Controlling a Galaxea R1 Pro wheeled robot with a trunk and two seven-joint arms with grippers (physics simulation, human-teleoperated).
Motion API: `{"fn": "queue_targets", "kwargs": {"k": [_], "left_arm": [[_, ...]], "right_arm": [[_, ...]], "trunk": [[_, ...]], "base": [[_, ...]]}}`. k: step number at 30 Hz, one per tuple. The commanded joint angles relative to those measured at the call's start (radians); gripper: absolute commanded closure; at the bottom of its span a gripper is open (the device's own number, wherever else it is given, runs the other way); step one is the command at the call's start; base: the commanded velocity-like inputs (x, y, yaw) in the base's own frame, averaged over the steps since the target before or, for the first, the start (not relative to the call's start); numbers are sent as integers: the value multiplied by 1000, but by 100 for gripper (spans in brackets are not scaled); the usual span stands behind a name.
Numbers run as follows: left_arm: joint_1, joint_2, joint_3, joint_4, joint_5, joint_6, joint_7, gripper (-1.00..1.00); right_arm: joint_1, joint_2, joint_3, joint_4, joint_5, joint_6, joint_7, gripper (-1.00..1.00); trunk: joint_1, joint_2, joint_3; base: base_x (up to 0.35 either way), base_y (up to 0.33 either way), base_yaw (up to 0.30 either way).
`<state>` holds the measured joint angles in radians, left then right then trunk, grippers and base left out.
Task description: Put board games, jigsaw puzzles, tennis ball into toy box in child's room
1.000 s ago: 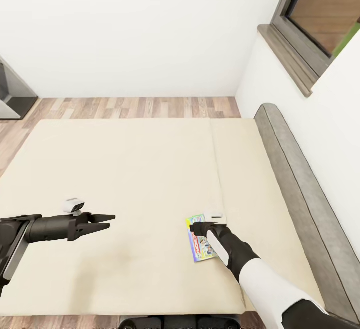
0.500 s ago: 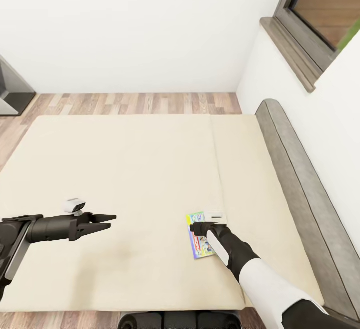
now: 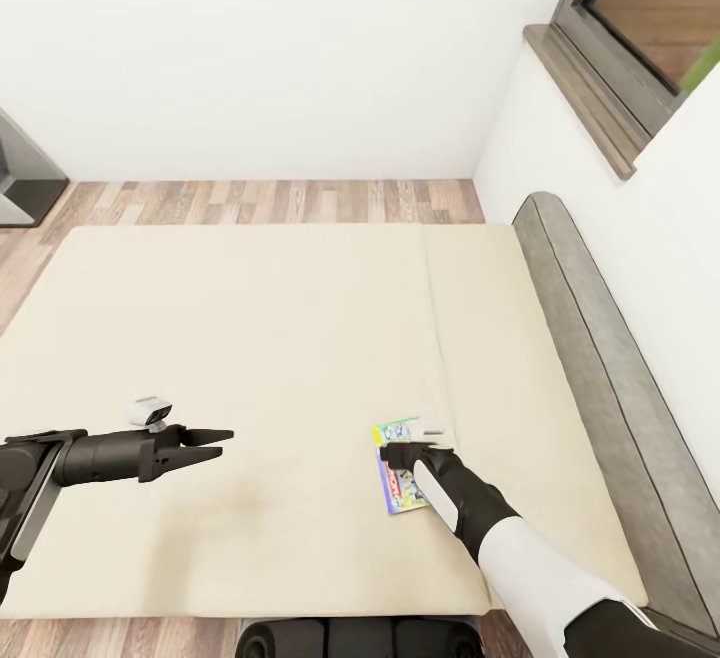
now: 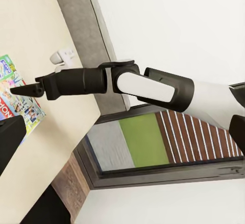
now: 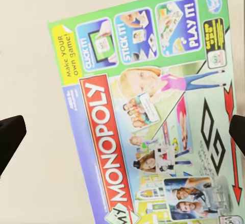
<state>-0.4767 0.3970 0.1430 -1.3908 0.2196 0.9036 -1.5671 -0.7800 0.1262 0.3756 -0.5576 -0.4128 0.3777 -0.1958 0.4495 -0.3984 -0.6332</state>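
One board game (image 3: 398, 493), a flat green-edged Monopoly box with busy print, lies face up on the beige mattress of the bed (image 3: 250, 338), near the grey headboard (image 3: 600, 358). My right gripper (image 3: 392, 454) hovers right over the box's far half. In the right wrist view it is open, its dark fingertips (image 5: 10, 137) straddling the box (image 5: 153, 127) and not touching it. The left wrist view shows that right gripper (image 4: 18, 89) above the box (image 4: 20, 112). My left gripper (image 3: 215, 443) hangs open and empty over bare mattress, well left of the game.
Wood plank floor (image 3: 270, 200) runs beyond the bed's far edge to a white wall. A dark-framed window (image 3: 650, 18) sits above the headboard. A dark piece of furniture (image 3: 20, 178) stands at the far left. My base (image 3: 360, 633) is against the bed's near edge.
The head view has shifted a little, so the bed and wall sit slightly higher in the picture. Both arms and the game box have kept their places.
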Motion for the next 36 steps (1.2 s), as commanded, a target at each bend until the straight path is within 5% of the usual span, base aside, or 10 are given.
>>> {"fn": "queue_targets", "kwargs": {"k": [1, 36], "left_arm": [[0, 0, 0, 0, 0, 11, -4, -100], [0, -5, -1, 0, 0, 11, -4, -100]], "right_arm": [[-1, -1, 6, -1, -11, -2, -10, -100], [-1, 0, 4, 1, -11, -21, -10, -100]], "trunk": [[1, -2, -1], [1, -2, -2]], "base": [[0, 0, 0], [0, 0, 0]]}}
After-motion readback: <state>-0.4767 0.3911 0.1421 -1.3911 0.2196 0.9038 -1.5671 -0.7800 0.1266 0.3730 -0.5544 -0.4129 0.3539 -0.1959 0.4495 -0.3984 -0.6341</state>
